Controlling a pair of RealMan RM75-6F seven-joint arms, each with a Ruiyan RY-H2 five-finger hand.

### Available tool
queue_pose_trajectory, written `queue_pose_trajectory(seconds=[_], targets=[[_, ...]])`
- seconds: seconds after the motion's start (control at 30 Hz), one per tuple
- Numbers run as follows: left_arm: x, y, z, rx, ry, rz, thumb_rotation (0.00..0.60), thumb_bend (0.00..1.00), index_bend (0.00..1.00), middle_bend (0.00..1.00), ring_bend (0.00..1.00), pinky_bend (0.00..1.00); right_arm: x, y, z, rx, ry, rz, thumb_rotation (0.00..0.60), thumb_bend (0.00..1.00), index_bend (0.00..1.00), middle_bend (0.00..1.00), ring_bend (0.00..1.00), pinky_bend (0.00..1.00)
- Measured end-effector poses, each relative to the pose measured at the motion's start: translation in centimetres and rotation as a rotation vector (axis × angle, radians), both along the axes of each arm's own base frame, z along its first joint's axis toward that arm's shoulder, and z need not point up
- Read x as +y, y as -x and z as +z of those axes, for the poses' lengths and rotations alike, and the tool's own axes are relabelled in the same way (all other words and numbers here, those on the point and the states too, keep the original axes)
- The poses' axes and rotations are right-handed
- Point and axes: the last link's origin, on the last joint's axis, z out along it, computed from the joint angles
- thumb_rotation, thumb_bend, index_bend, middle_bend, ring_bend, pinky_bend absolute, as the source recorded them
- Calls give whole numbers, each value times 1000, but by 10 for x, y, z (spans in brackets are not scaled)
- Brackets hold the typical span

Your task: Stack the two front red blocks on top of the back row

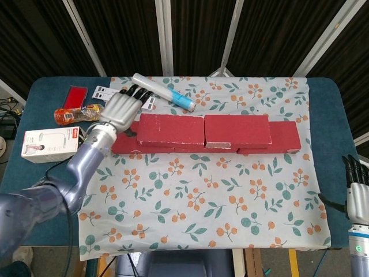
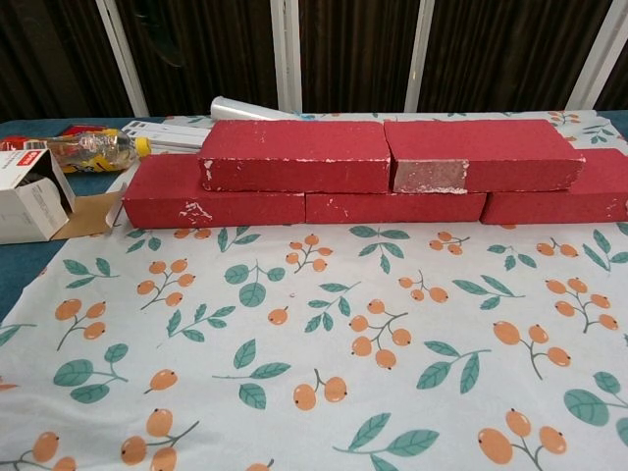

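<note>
Red blocks flush along back row

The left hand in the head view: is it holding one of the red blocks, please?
No, the left hand is open above the table, holding nothing, beside the upper left red block.

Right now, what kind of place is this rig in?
Probably an indoor teleoperation test bench: a blue table under a floral cloth, staged red blocks, dark folding screens behind.
</note>
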Motion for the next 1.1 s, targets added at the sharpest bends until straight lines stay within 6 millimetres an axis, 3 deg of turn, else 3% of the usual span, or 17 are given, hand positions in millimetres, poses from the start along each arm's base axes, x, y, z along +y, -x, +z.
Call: queue_pose_trajectory(seconds=[0.17,0.3,0.5,0.6,0.77,1.1], targets=[[-48,64,30,-57,-65,-33,600,0,0,29,0,202,1,-4,-4,23,-30,15,600,85,0,0,0,0],[-97,128,51,-119,-157,25,600,0,0,4,0,202,1,-6,-6,34,-39,24,600,86,0,0,0,0],[-176,212,59,-178,-246,204,600,0,0,0,0,201,4,-10,-6,57,-44,38,600,85,0,0,0,0],[-210,241,58,-207,-299,257,600,0,2,3,0,197,6,-13,-4,67,-39,50,600,86,0,0,0,0],[-242,266,51,-248,-383,241,600,0,21,21,0,195,9,-18,-3,78,-46,72,600,85,0,0,0,0],[-258,262,40,-270,-374,167,600,0,27,37,0,196,14,-21,-4,96,-129,106,600,85,0,0,0,0]])
